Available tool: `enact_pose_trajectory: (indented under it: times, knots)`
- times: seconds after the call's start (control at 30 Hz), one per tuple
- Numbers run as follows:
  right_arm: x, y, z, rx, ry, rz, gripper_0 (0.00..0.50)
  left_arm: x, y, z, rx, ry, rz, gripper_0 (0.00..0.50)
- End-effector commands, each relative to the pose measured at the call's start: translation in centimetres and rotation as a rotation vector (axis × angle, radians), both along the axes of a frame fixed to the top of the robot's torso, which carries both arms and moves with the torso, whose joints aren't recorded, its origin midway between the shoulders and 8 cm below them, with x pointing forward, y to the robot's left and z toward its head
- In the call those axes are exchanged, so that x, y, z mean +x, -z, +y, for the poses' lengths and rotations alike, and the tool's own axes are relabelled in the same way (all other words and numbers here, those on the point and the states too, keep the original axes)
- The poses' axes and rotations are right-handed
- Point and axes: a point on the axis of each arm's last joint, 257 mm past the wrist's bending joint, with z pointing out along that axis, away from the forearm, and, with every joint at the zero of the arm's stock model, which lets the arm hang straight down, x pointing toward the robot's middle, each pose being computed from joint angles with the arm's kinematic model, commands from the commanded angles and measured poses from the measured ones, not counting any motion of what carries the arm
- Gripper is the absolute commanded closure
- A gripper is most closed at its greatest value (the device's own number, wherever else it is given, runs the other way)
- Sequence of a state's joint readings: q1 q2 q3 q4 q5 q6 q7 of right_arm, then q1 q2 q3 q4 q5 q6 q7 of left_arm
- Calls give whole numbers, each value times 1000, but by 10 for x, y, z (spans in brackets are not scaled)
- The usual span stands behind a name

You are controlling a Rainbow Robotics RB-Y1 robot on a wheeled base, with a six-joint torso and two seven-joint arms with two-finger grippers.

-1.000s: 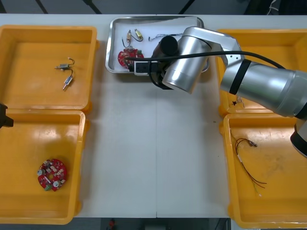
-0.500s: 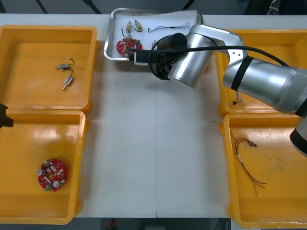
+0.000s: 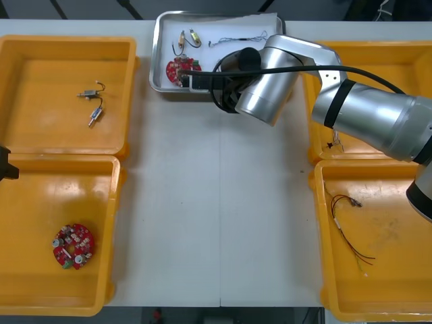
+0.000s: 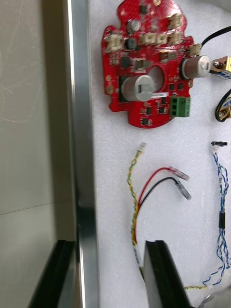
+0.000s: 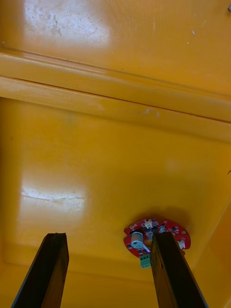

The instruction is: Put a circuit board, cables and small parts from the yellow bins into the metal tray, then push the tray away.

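Observation:
The metal tray (image 3: 159, 54) lies at the table's far edge, white inside. In it lie a round red circuit board (image 3: 179, 71), small metal parts (image 3: 187, 37) and a blue and white cable (image 3: 237, 40). My right gripper (image 3: 194, 80) is at the tray's near rim. In the right wrist view it (image 4: 110, 276) stands open, one finger on each side of the rim (image 4: 82, 144). Ahead of the fingers lie a red and yellow cable (image 4: 137, 192), the board (image 4: 147, 62) and the blue and white cable (image 4: 221, 211). My left gripper (image 5: 108, 276) hangs open, parked over a yellow bin.
The left near bin (image 3: 40, 202) holds another red circuit board (image 3: 73, 246). Small metal parts (image 3: 92, 105) lie in the left far bin (image 3: 40, 128). A thin cable (image 3: 347, 226) rests in the right near bin (image 3: 398, 270). My right arm covers part of the right far bin (image 3: 405, 61).
The tray slid away toward the table's far edge with my right gripper on its rim. The right fingers have since opened and let go of the rim. The left arm has not moved.

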State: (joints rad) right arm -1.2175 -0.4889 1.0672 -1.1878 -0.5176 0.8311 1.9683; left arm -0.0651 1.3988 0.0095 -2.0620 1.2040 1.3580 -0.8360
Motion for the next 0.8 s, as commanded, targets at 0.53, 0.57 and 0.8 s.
enact_pose_trajectory:
  times: [0.53,0.57,0.8]
  knots:
    - [-43,-56,7,-1,89,141,0,-1,-11,11,93,91,-6,0]
    - [-48,-57,2,6,105,172,0,-1,-11,11,93,91,-6,0]
    - [-79,-59,-21,78,188,363,0,-1,-11,11,93,91,-6,0]
